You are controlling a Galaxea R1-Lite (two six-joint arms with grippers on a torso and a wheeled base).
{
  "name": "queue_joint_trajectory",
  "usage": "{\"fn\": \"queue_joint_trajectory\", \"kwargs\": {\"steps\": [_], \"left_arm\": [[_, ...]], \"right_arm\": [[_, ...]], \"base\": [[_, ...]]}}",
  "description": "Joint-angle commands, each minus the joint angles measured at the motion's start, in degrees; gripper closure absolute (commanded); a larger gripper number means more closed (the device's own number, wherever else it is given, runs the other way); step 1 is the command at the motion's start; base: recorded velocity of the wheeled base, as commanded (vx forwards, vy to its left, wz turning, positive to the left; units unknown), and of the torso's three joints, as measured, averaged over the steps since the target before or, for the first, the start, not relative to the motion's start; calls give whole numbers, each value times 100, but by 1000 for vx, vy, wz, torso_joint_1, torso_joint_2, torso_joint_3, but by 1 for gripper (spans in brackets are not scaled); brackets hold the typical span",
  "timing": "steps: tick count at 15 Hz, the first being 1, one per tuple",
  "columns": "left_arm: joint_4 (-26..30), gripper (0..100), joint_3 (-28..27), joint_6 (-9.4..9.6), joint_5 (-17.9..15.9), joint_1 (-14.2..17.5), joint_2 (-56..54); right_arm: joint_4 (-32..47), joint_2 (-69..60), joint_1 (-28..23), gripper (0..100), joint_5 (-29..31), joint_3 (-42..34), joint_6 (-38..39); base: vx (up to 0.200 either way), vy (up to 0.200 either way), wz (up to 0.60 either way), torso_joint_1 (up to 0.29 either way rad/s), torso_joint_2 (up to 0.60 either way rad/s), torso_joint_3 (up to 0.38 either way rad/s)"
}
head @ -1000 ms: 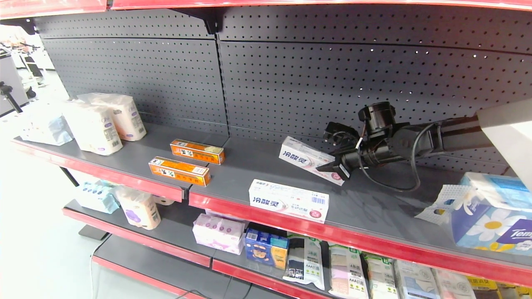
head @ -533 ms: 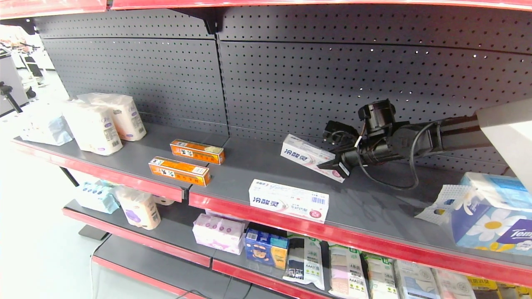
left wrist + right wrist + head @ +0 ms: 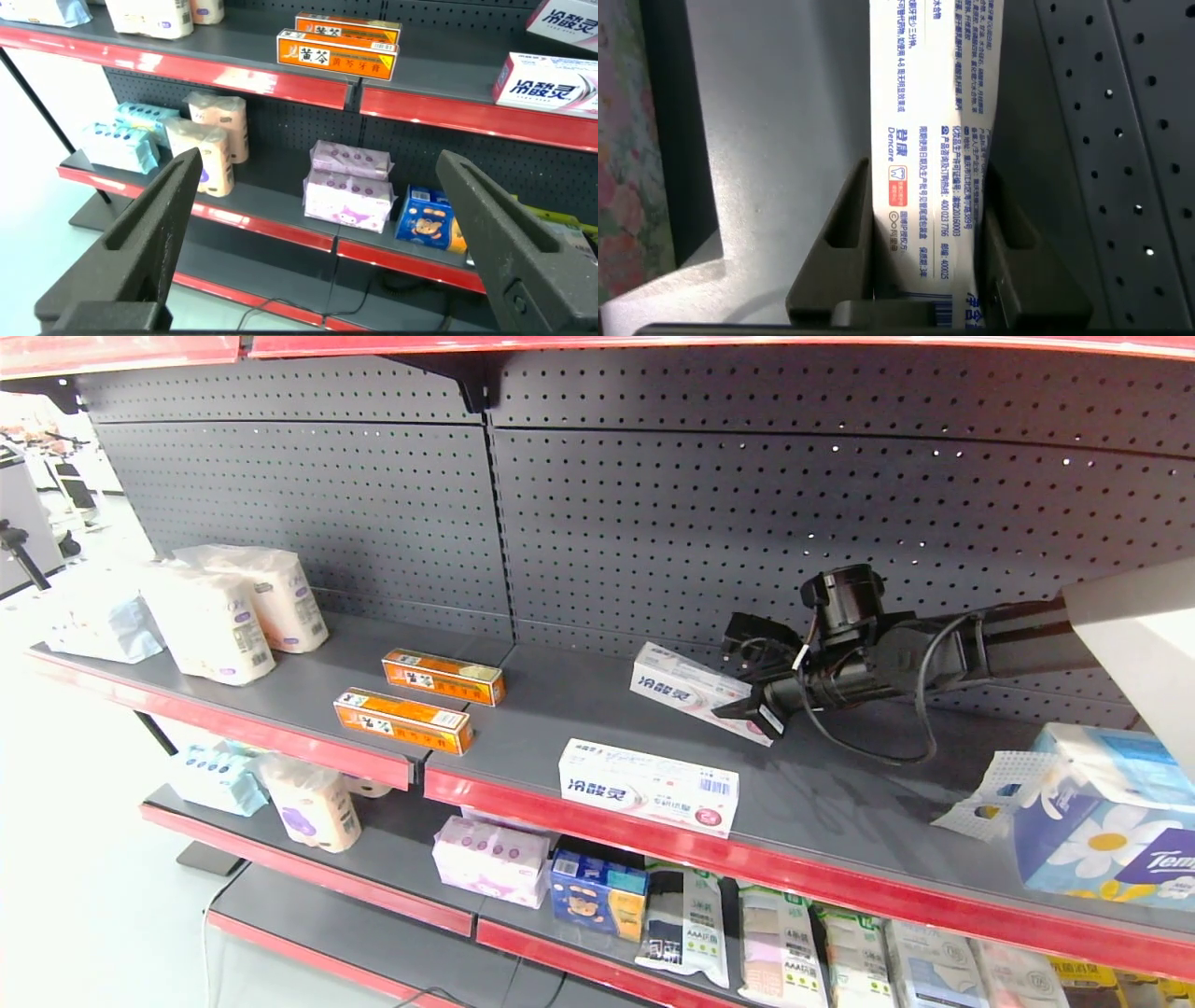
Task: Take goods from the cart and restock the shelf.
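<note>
The right hand (image 3: 747,686) clamps the toothpaste box (image 3: 686,689) by its near end, long axis straight ahead, shelf (image 3: 579,709) just below.

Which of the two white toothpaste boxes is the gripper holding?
The rear box, angled by the pegboard, with the right gripper shut on its end; the front box stands free at the edge of the shelf.

Shelf (image 3: 840,793) contents: white toothpaste box (image 3: 649,787), quantity 2; orange box (image 3: 404,720), quantity 2; white tissue pack (image 3: 210,625), quantity 3; blue flowered tissue pack (image 3: 1111,821), quantity 1.
</note>
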State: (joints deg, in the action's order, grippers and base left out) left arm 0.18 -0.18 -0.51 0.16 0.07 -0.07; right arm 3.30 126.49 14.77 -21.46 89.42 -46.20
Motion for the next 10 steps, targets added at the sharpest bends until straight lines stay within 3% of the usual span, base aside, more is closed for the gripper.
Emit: {"fn": "queue_joint_trajectory", "kwargs": {"steps": [1, 10], "left_arm": [[-1, 0, 1, -2, 2, 1, 7], [-1, 0, 1, -2, 2, 1, 7]], "right_arm": [[4, -1, -10, 100, 1, -3, -47], [4, 16, 8, 100, -8, -82, -609]], "base": [[0, 0, 0, 0, 0, 0], [0, 0, 0, 0, 0, 0]]}}
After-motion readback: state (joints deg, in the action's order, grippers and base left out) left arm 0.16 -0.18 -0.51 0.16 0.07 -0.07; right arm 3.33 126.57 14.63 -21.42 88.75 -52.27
